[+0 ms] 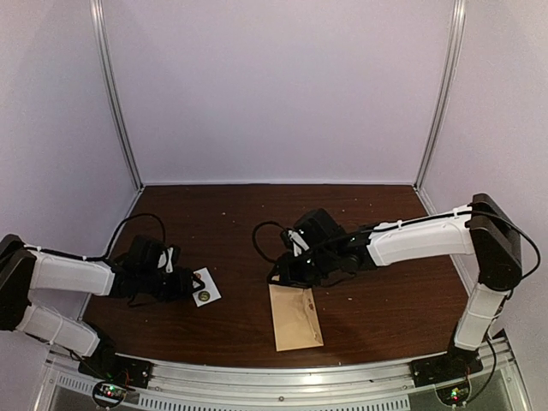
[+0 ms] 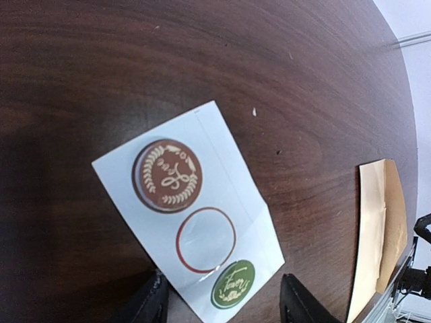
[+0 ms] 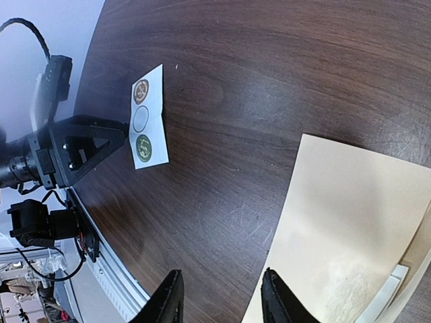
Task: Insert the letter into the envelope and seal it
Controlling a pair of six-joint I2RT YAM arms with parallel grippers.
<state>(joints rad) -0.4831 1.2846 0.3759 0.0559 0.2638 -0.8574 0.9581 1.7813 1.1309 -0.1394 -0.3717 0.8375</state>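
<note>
The tan envelope (image 1: 295, 317) lies flat near the table's front middle. It also shows in the right wrist view (image 3: 350, 222) and at the right edge of the left wrist view (image 2: 372, 235). A thin white edge (image 3: 385, 296) shows at its mouth, and I cannot tell whether it is the letter. My right gripper (image 1: 287, 276) (image 3: 222, 304) is open and empty, low over the envelope's far left corner. My left gripper (image 1: 190, 285) (image 2: 222, 311) is open, its fingers either side of the near end of the white sticker card (image 2: 188, 208), touching nothing.
The sticker card (image 1: 205, 287) (image 3: 148, 118) holds a brown round sticker (image 2: 167, 175), an empty ring (image 2: 205, 239) and a green sticker (image 2: 233, 284). White walls stand behind and at the sides. A metal rail (image 1: 282, 377) runs along the front edge.
</note>
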